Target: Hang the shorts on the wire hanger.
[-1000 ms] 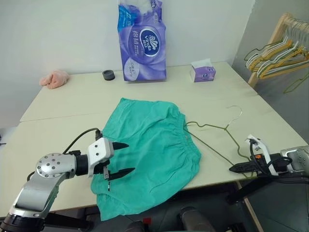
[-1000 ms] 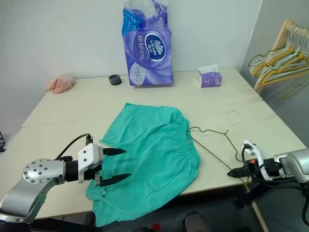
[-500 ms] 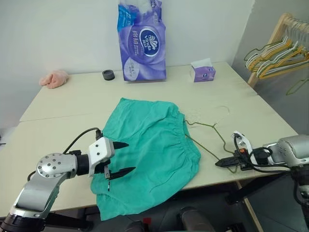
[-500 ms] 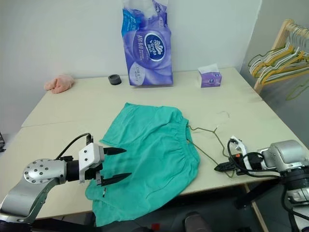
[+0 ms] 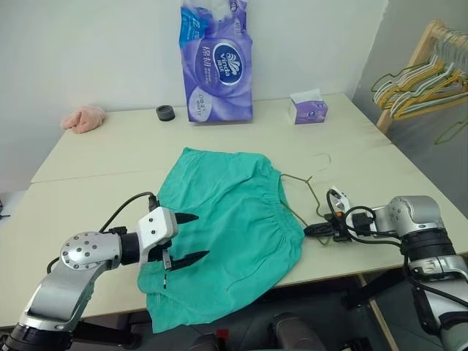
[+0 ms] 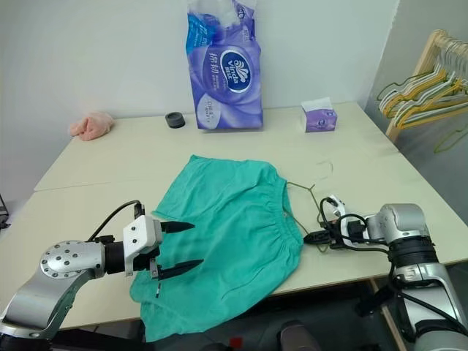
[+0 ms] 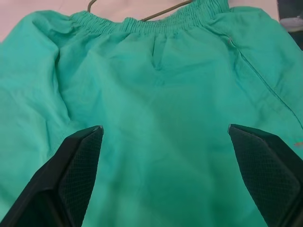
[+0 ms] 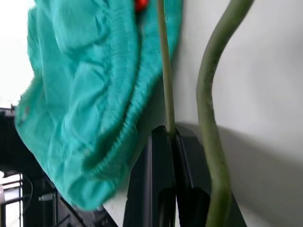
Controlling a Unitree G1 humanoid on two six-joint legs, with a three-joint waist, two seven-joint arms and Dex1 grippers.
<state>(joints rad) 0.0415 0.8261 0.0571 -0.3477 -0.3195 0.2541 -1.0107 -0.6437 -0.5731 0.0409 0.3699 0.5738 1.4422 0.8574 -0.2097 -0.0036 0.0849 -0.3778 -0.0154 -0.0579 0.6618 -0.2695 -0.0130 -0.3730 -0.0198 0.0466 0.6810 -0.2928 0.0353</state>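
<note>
Shorts (image 5: 230,234) lie flat mid-table (image 5: 88,157), one leg drooping over the near edge; soft, light cloth, likely to sag and bunch, so best taken at the gathered waistband, which faces the hanger. Hanger (image 5: 303,191) lies on the table with one end inside the waistband; thin wire, stiff but springy, probably prone to swivel when held at one point. Left gripper (image 5: 184,238) hovers over the shorts, jaws wide, empty. Right gripper (image 5: 313,229) is pinched closed on the hanger wire.
</note>
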